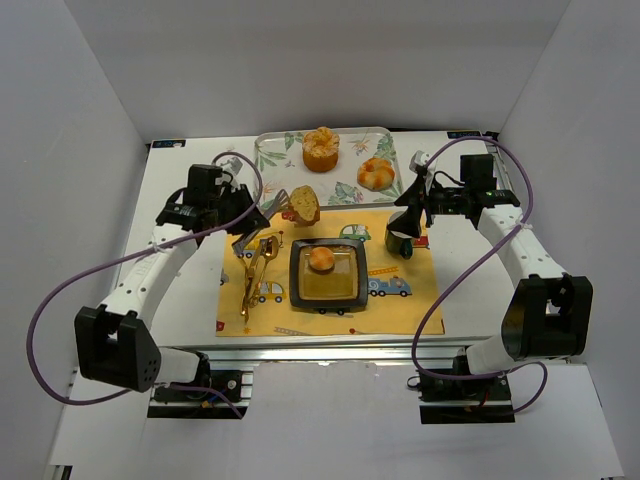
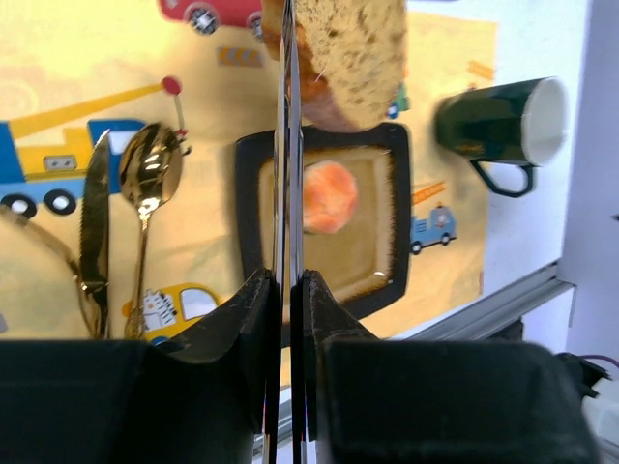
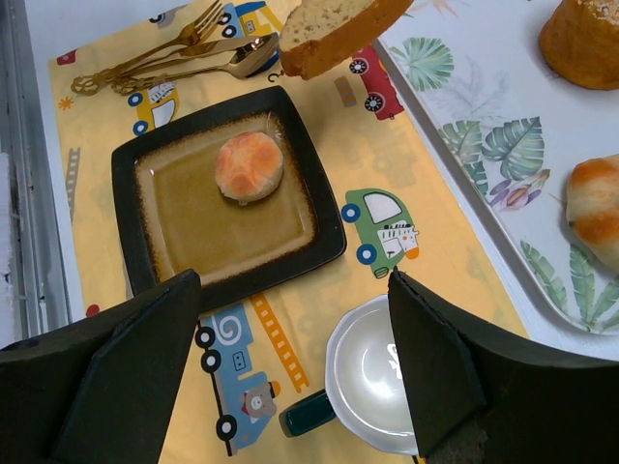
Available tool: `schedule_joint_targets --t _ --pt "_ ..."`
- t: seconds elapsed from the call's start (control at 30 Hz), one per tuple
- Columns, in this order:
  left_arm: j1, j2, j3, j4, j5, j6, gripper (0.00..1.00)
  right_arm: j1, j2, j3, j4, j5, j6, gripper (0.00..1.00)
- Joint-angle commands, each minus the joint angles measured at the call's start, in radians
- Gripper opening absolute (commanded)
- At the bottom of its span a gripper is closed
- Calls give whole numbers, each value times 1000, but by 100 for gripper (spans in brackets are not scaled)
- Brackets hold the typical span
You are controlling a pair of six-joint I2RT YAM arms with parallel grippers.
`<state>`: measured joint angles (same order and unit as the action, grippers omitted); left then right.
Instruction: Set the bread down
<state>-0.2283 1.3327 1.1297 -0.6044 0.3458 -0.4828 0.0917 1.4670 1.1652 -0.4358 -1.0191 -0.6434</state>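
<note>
A slice of bread (image 1: 303, 205) hangs in thin metal tongs (image 1: 278, 212) above the yellow placemat, just behind the black square plate (image 1: 345, 290). My left gripper (image 1: 258, 216) is shut on the tongs. In the left wrist view the tong blades (image 2: 287, 145) run up from between my fingers (image 2: 242, 319) to the slice (image 2: 353, 58), which is over the plate's far rim (image 2: 385, 140). A round orange bun (image 1: 321, 259) lies on the plate. My right gripper (image 1: 412, 215) is open and empty over the mug (image 3: 372, 372). The slice also shows in the right wrist view (image 3: 329, 29).
A leaf-print tray (image 1: 270, 150) at the back holds two more pastries (image 1: 321, 148) (image 1: 376, 173). Gold cutlery (image 1: 255, 275) lies left of the plate on the mat. A dark green mug (image 1: 400, 243) stands upright to the right of the plate.
</note>
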Motion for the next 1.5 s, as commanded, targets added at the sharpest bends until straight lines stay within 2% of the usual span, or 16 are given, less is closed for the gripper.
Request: schedule_joint_targets --t 0.0,0.17,0.27,0.5,0.67,0.8,0.87,1.07,1.27,1.47 --pt "-2 -73 61 51 67 -3 0 -3 -16 16 26 -12 17 83" --pt "-5 -112 51 58 153 -40 0 -3 -7 30 16 -15 7 83" --pt "-43 -136 24 13 185 -54 0 -3 -1 36 16 -16 10 83" --pt "-304 -164 -86 0 180 -155 0 -3 -10 14 34 -21 27 83" --pt "-367 -138 -120 -72 122 -126 0 -3 -14 8 37 -21 33 83" --pt "-375 -98 -114 -81 85 -99 8 -3 -17 5 42 -24 37 83" --pt "-378 -83 -107 -78 76 -91 16 -3 -19 4 43 -22 36 83" --pt "-379 -53 -79 -74 59 -85 32 -3 -23 -1 31 -19 24 83" --pt "-379 -67 -39 -110 35 -77 39 -3 -20 1 35 -24 27 83" --pt "-379 -67 -25 -101 25 -83 40 -3 -16 4 35 -27 25 83"
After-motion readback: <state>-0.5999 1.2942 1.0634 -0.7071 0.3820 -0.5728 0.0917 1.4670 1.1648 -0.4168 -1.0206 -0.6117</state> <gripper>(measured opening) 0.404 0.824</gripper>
